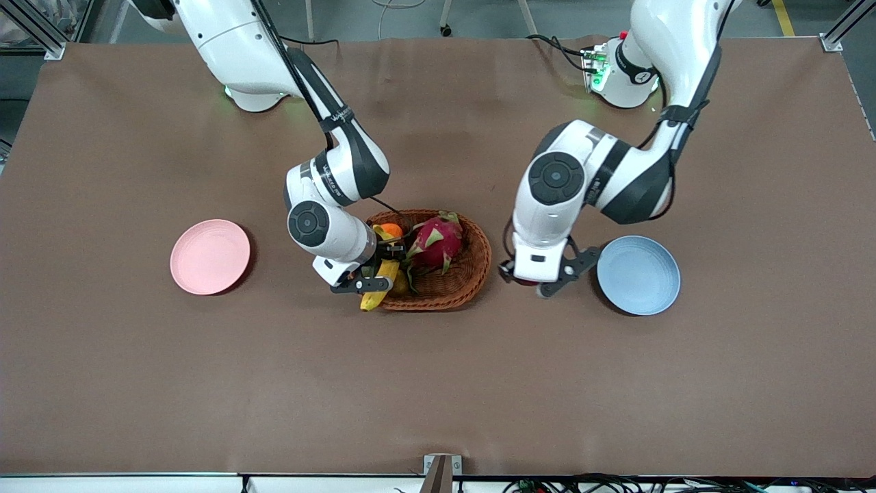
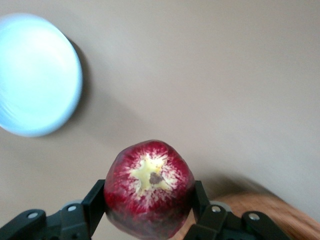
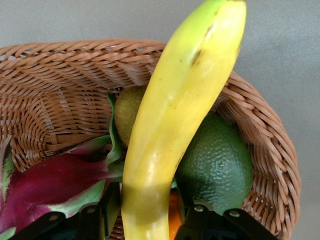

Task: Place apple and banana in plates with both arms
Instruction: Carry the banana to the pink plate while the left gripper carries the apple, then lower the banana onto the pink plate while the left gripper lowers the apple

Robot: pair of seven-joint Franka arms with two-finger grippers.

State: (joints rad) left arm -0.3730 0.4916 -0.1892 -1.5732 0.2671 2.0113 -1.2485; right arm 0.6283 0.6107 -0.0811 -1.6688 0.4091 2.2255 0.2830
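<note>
neither fruit plated yet, only the apple in hand: apple clamped in the left gripper, up over bare desk between the wicker basket and the blue plate, close beside that plate's rim; banana about to be pinched near one end by the right gripper, over the basket's rim at the right arm's end, its tip poking out past the weave toward the front edge of the desk. judged roughly halfway: apple grasped, right gripper still closing on the banana, carrying and setting down left for both. short hop remaining for the apple, blue plate lying toward the left arm's end of the desk; longer carry for the banana, pink plate lying well apart toward the right arm's end, open desk between. still in the basket: dragon fruit, an orange, a dark green avocado-like fruit and a brownish-green round fruit, all pressed close under the banana. likely snags: banana dragging on the rim or nudging those neighbours on the way out
</note>
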